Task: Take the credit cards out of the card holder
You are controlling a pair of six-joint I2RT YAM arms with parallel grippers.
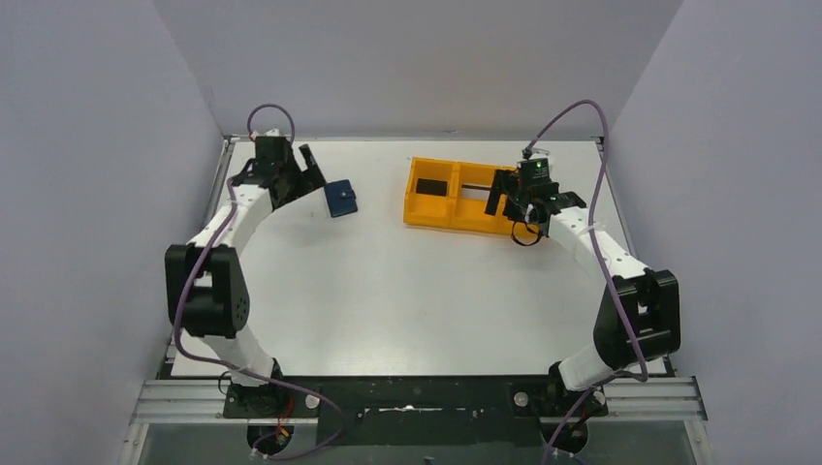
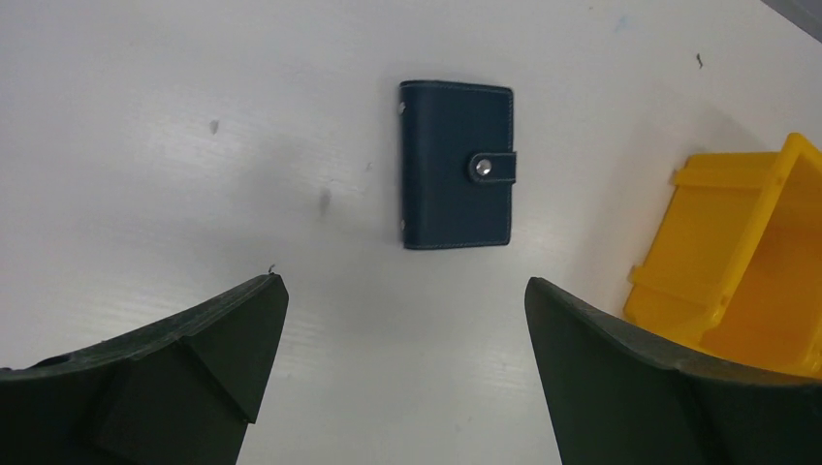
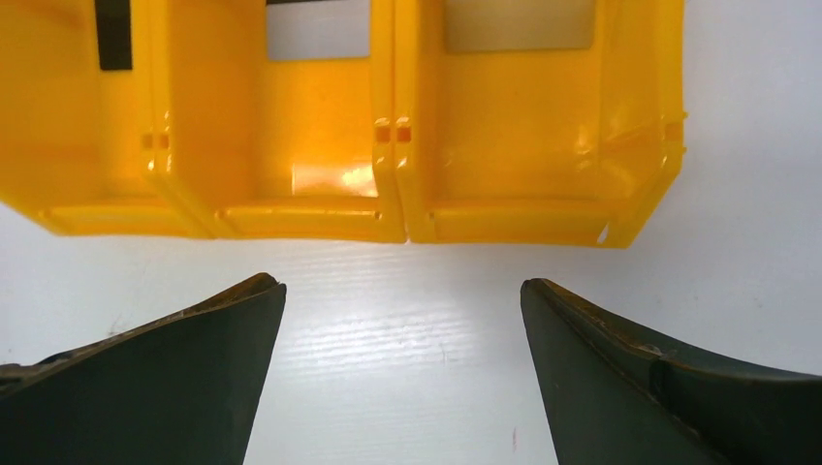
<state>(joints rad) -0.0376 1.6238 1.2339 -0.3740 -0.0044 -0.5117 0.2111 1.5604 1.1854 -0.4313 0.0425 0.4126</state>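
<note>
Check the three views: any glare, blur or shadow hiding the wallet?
Top external: even light, card holder small but sharp. Left wrist: card holder crisp, no glare, only faint grey smudges on the table. Right wrist: bright glare patch inside the orange tray, rest readable.

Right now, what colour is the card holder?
Dark navy blue, with a small dark snap tab; the card holder shows best in the left wrist view.
</note>
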